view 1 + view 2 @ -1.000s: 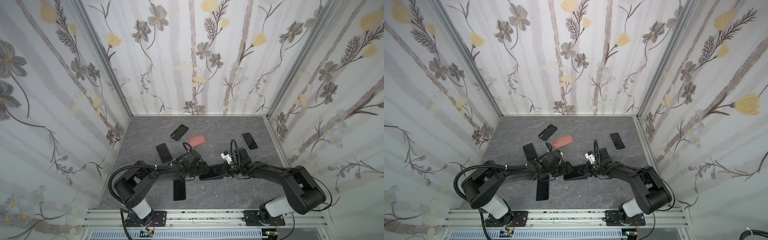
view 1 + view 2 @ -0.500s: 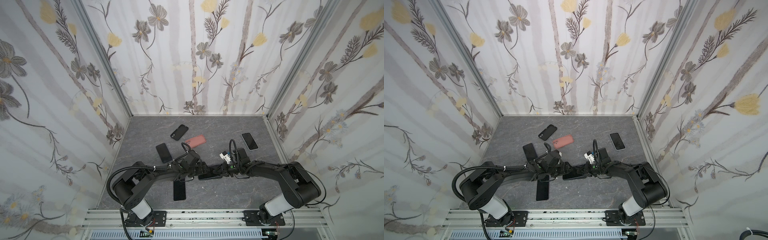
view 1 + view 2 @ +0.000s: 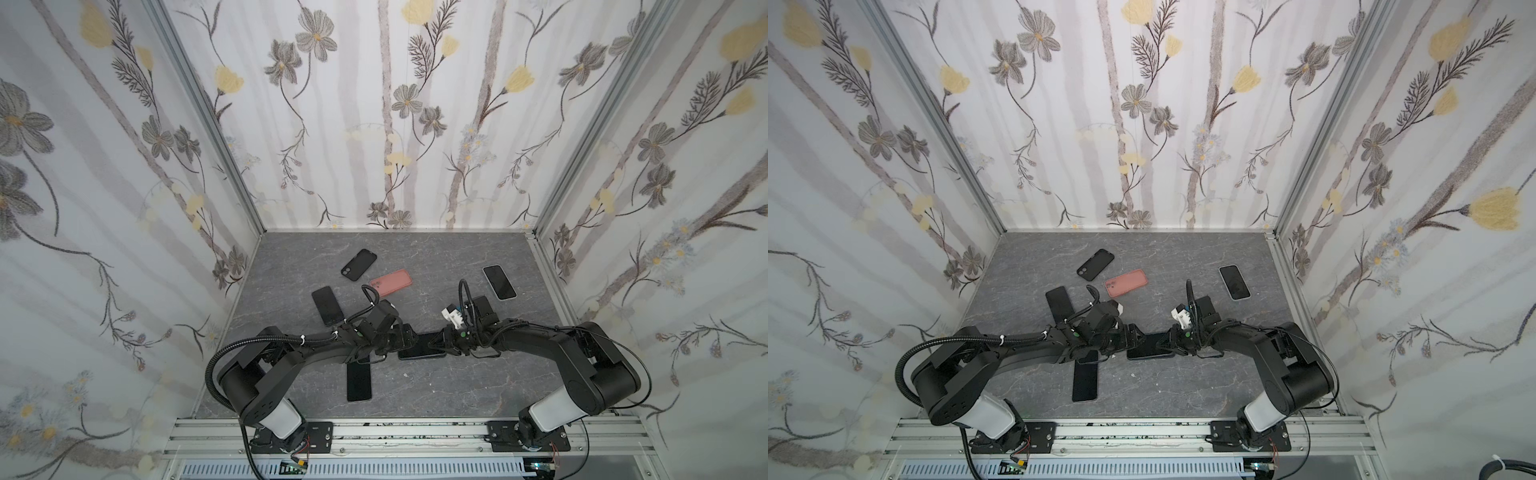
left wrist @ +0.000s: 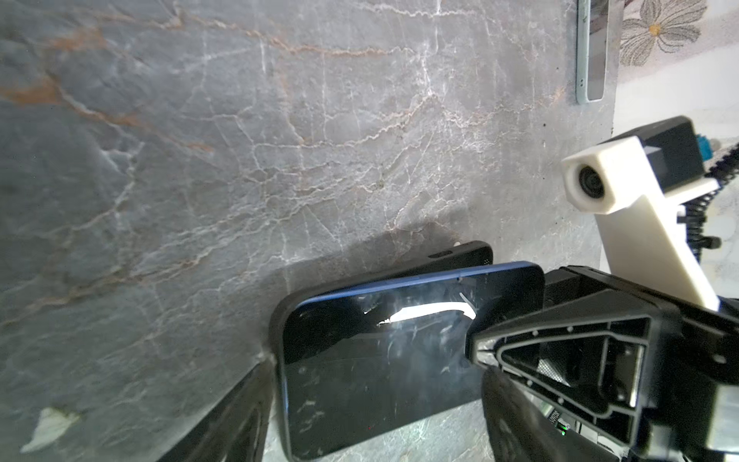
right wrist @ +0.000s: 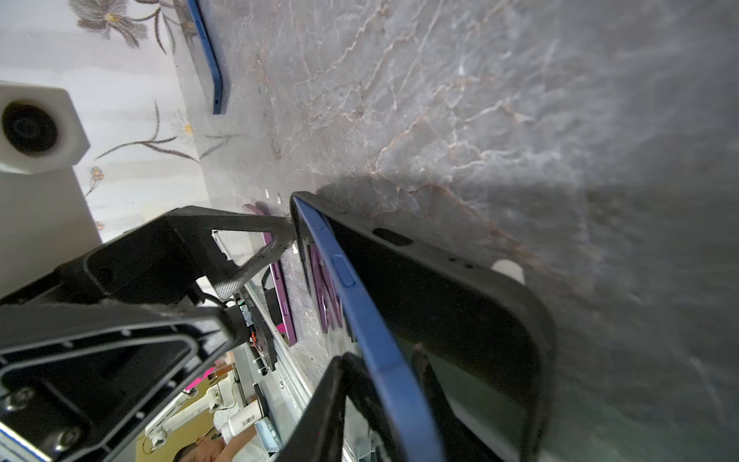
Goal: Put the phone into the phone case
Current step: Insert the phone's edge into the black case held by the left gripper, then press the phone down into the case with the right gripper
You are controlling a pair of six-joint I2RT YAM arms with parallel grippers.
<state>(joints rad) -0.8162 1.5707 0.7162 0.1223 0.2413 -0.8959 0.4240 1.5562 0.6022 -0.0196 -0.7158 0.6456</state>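
both arms stretched low, tools facing (left point(image 3: 409, 338) spread, right point(image 3: 436, 345)).

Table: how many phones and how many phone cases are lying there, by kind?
Phones: 4 (blue-edged phone half in a case; three loose dark-screened phones)
Cases: 3 (black rubbery case under it; separate black case; pink case)
Total: 7

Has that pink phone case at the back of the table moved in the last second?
No. The pink case lies in the same spot, just right of the separate black case and well short of the back wall, in both top views.
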